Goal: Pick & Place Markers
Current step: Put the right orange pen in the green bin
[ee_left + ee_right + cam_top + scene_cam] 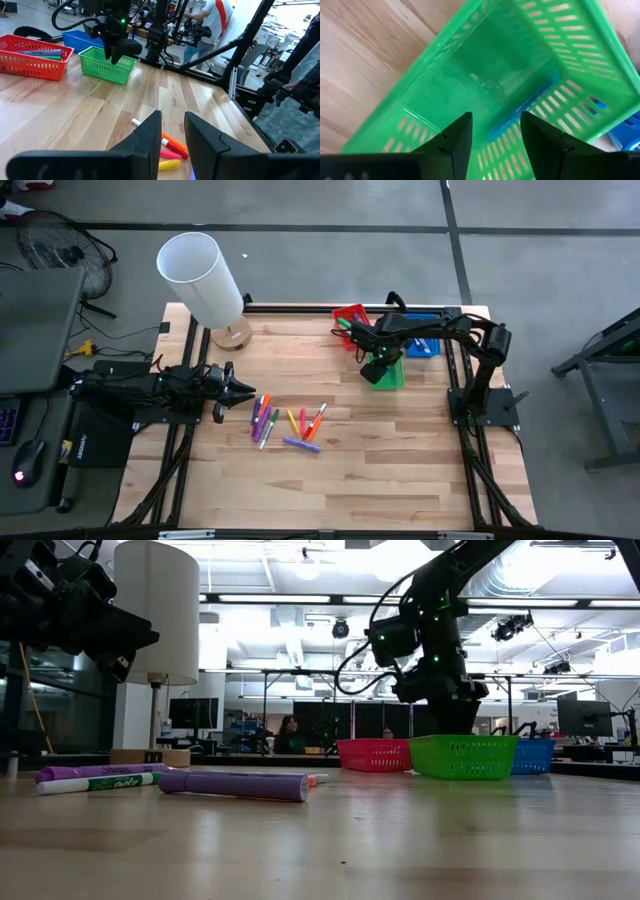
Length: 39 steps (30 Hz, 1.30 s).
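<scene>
I'm seeing the right gripper (377, 363) hovering directly over the green tray (580, 75), fingers apart and holding nothing. A marker (522, 107) that looks blue-green through the plastic is lying in that tray along one wall. The red tray (30, 62) is holding more markers; the blue tray (80, 39) is sitting just behind the green one. The left gripper (172, 132) is hanging over the table's left side, fingers narrowly parted and empty. The loose markers (285, 423) are lying scattered mid-table, just beside the left gripper.
</scene>
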{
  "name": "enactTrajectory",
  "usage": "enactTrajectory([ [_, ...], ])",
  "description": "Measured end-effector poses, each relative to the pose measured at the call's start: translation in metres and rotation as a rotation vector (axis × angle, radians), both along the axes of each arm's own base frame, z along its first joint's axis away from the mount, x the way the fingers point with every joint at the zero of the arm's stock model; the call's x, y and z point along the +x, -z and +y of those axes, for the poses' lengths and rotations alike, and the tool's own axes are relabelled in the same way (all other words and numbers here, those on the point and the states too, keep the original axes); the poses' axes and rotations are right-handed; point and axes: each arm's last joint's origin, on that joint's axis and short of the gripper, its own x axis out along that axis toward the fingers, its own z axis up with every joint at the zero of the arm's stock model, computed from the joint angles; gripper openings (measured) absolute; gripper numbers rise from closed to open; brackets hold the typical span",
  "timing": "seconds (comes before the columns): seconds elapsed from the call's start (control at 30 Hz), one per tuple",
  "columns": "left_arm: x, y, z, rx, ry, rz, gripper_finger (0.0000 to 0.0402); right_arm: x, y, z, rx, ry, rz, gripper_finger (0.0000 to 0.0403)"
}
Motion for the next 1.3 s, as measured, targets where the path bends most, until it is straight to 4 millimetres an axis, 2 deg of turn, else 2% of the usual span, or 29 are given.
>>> enactTrajectory([
  [0.3,0.000,0.000,0.000,0.000,0.000,0.000,0.0083,0.007,-0.016,-0.003,-0.008,-0.014,-0.022,0.0172],
  [0.77,0.000,0.000,0.000,0.000,0.000,0.000,0.0083,0.020,-0.056,-0.002,0.041,-0.023,-0.087,0.0152],
  [1.0,0.000,0.000,0.000,0.000,0.000,0.000,0.0083,0.036,-0.077,0.013,0.027,-0.097,-0.166,0.0146],
  [1.3,0.000,0.000,0.000,0.000,0.000,0.000,0.0083,0.059,-0.103,0.051,-0.007,-0.227,-0.287,0.0145],
])
